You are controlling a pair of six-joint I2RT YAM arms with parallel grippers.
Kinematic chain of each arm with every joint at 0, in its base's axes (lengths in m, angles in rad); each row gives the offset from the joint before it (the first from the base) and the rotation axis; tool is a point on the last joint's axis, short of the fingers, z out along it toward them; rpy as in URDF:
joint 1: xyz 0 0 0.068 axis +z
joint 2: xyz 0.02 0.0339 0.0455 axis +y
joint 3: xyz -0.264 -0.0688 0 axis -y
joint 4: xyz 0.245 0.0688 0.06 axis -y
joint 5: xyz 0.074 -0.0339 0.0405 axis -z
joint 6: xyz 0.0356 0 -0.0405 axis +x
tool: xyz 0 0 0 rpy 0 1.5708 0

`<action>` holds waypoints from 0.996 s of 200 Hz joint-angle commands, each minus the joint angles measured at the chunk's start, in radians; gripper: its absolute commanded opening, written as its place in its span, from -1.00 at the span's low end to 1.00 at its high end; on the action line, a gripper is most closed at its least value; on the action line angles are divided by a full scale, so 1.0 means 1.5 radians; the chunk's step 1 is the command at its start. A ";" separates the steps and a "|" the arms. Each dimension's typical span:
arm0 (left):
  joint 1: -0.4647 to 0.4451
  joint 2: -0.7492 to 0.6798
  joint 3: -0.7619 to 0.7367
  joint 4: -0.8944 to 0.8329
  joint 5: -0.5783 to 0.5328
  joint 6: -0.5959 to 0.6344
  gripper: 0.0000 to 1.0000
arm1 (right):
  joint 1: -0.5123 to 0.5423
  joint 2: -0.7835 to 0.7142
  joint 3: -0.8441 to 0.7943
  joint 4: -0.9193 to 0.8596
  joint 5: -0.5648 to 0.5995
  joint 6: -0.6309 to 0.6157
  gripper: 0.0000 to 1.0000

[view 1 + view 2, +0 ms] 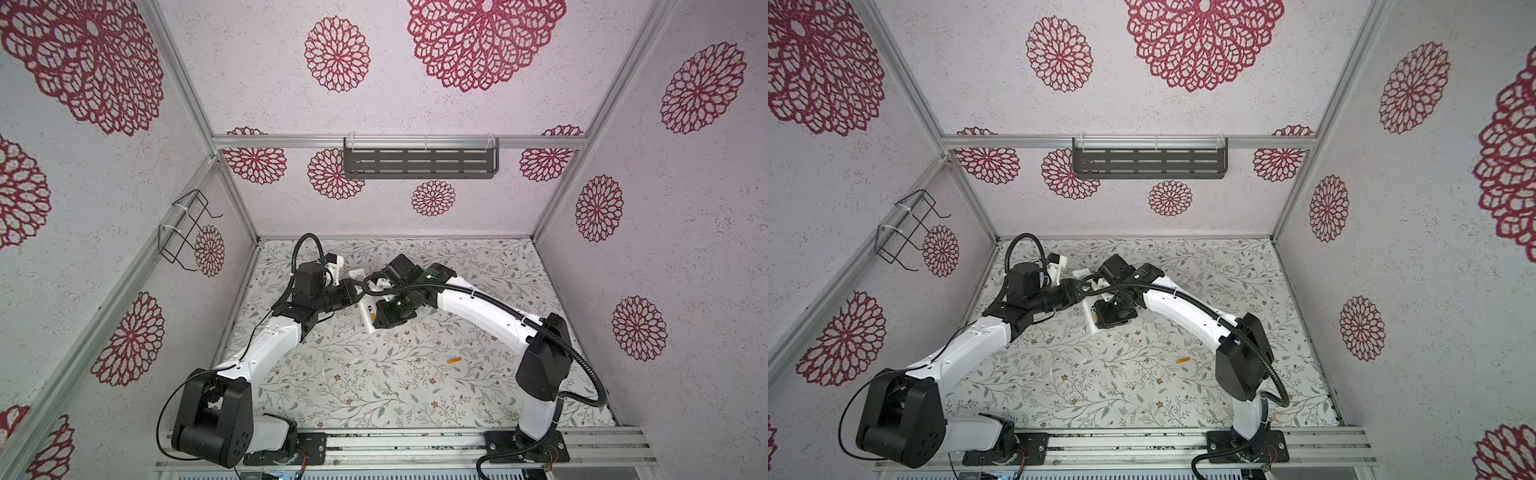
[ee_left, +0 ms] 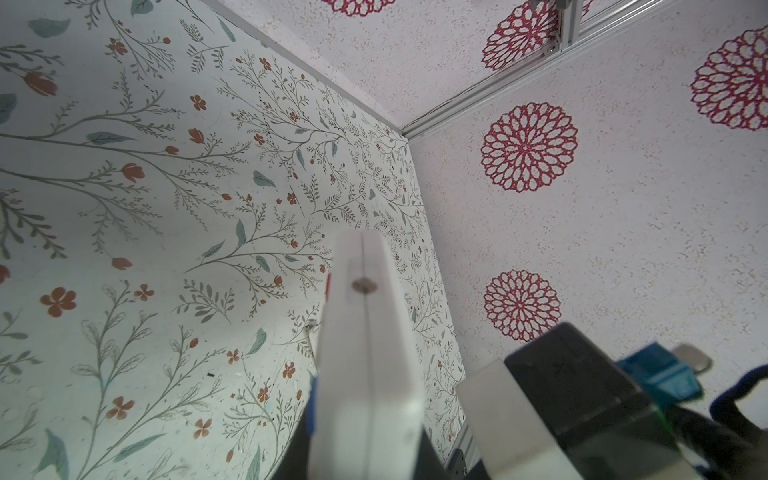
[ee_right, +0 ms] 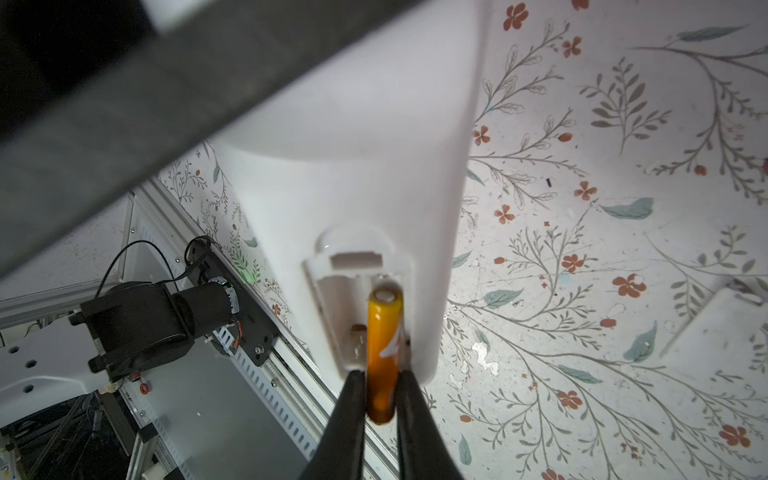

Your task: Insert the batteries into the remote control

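Observation:
The white remote control (image 1: pixel 366 318) (image 1: pixel 1090 319) hangs tilted above the table's back middle, back side up, with my left gripper (image 1: pixel 358 296) shut on its far end. In the left wrist view the remote (image 2: pixel 365 332) shows edge-on between my left gripper's (image 2: pixel 365 461) dark fingers. Its battery compartment (image 3: pixel 345 307) is uncovered. An orange battery (image 3: pixel 384 345) lies in one bay, nose against the end contact, and my right gripper (image 3: pixel 381 378) (image 1: pixel 375 322) is opening around its rear end. The bay beside it is empty. A second battery (image 1: pixel 454 360) (image 1: pixel 1182 360) lies on the table.
A white flat plastic piece (image 3: pixel 715 332), like a compartment cover, lies on the floral table (image 1: pixel 415 390). A dark shelf (image 1: pixel 420 163) hangs on the back wall and a wire rack (image 1: pixel 187 228) on the left wall.

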 commanded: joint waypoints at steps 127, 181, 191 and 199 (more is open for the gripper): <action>-0.018 0.004 -0.007 0.075 0.035 -0.051 -1.00 | -0.013 0.007 0.036 -0.026 0.016 -0.016 -0.22; -0.018 0.010 -0.017 0.105 0.034 -0.072 -1.00 | -0.015 0.014 0.039 -0.030 0.008 -0.018 -0.39; -0.018 0.012 -0.018 0.108 0.030 -0.075 -1.00 | -0.016 0.013 0.035 -0.029 0.010 -0.019 -0.40; -0.017 0.012 -0.019 0.104 0.024 -0.075 -1.00 | -0.017 0.012 0.035 -0.029 0.010 -0.019 -0.39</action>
